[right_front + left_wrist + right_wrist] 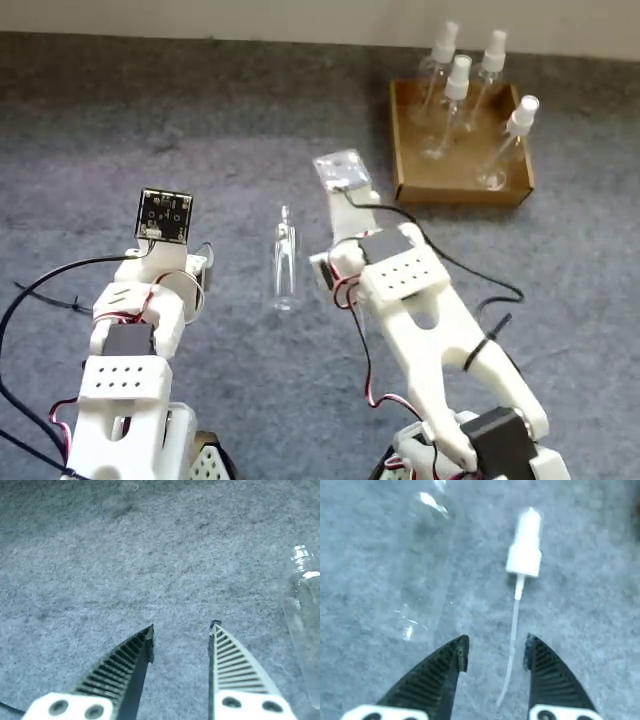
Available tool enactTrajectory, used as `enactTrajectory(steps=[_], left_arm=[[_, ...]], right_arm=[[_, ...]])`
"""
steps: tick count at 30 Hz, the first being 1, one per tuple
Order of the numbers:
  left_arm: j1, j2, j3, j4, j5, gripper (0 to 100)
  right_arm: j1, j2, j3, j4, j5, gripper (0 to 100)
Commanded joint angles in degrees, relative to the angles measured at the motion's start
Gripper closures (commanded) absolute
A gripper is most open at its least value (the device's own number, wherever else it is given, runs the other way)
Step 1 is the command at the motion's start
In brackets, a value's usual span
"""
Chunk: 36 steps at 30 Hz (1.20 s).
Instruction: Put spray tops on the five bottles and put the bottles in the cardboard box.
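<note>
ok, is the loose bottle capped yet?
Uncapped. The bottle lies on its side, neck bare; a spray top lies loose beside it.

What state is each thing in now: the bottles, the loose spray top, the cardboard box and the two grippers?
Cardboard box: open at the top, holding four bottles.
Four bottles: spray tops on, standing or leaning inside the box.
Fifth bottle: no top, lying on its side on the table.
Spray top: loose, lying on the table beside the fifth bottle.
Left gripper: open, empty.
Right gripper: open, empty.
</note>
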Motion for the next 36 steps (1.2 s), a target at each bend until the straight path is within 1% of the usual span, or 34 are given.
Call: enactTrajectory(steps=[1,3,5,8,13,17,21,23,25,29,33,36], left_arm=[[-0.4,-0.7,-0.4,-1.1,-0.2,82],[-0.5,-0.7,-0.4,-1.1,-0.3,82],[-0.5,-0.7,-0.4,-1.1,-0.3,82],[-0.4,-0.7,-0.4,-1.1,-0.3,82],[-0.4,-0.7,-0.4,-1.1,-0.3,82],[-0.4,-0.7,-0.4,-1.1,-0.3,82],[-0.4,-0.7,-0.4,-1.1,-0.3,82],[-0.4,-0.7,-0.4,-1.1,-0.3,82],[-0.4,-0.7,-0.4,-1.1,-0.3,82],[-0.4,-0.7,-0.4,-1.1,-0.3,82],[-0.4,-0.7,-0.4,-1.1,-0.3,82],[-0.4,-0.7,-0.4,-1.1,-0.3,82]], right_arm=[[-4.4,5.2,-11.4,0.1,0.5,82.7],[-7.0,10.0,-16.9,0.4,0.4,81.8],[-9.1,14.6,-21.5,0.0,0.2,78.4],[-9.8,21.9,-26.7,0.0,-4.2,75.2],[-10.9,28.1,-30.9,0.1,-8.5,75.2],[-13.7,28.9,-30.7,0.4,-9.3,75.2],[-11.9,29.2,-29.0,0.1,-10.1,75.0],[-10.7,29.5,-27.8,0.1,-13.0,74.8],[-9.8,29.6,-26.6,0.3,-14.2,73.8],[-10.0,29.5,-23.2,0.8,-14.2,69.0],[-10.6,29.5,-22.7,4.1,-14.2,69.0],[-10.3,29.7,-22.6,3.2,-14.1,69.0]])
